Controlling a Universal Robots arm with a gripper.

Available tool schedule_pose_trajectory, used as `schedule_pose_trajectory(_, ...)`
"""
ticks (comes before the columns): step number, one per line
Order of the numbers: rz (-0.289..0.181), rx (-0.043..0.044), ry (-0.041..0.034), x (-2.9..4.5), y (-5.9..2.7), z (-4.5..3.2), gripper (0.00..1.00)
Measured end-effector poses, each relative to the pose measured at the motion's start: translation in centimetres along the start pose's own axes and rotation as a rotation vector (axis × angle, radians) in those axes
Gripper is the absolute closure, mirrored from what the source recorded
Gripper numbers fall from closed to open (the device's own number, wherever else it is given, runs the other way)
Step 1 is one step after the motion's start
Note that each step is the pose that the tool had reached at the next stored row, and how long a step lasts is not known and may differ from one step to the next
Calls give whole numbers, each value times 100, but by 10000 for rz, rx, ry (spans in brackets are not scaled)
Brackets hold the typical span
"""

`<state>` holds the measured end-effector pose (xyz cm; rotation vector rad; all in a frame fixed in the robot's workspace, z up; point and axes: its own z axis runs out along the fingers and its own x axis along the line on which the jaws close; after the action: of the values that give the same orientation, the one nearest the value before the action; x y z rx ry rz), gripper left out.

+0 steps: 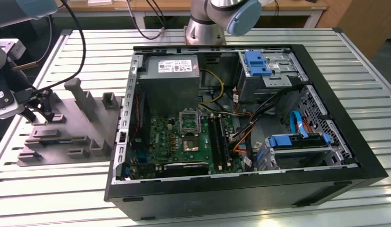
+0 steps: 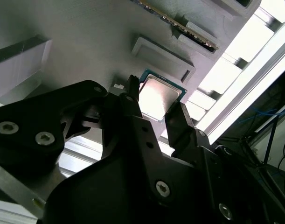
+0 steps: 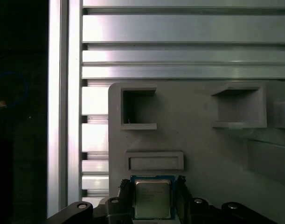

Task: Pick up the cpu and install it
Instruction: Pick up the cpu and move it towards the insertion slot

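**Cpu gripped at the tray, install not begun**

My gripper (image 3: 153, 202) is clenched on the cpu (image 3: 152, 196). The fingers (image 3: 125, 198) press two opposite edges, with the chip between them, on or barely above the grey tray (image 3: 203, 154). I judge that the lift, carry and seating remain. The socket (image 1: 189, 122) in the computer case (image 1: 246, 191) is well apart from my fingers. The metal top faces my wrist. The chip is near-square with no clear long axis, its sides parallel to my fingers.

end effector (image 2: 155, 100) at cpu (image 2: 157, 94), grey fixture (image 2: 86, 42) beneath
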<state>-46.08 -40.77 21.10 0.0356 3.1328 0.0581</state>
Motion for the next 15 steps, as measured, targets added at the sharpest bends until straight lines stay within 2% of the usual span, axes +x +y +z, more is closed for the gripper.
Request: schedule_pose_trajectory(15, 0, 0, 0, 0, 1, -30, 53)
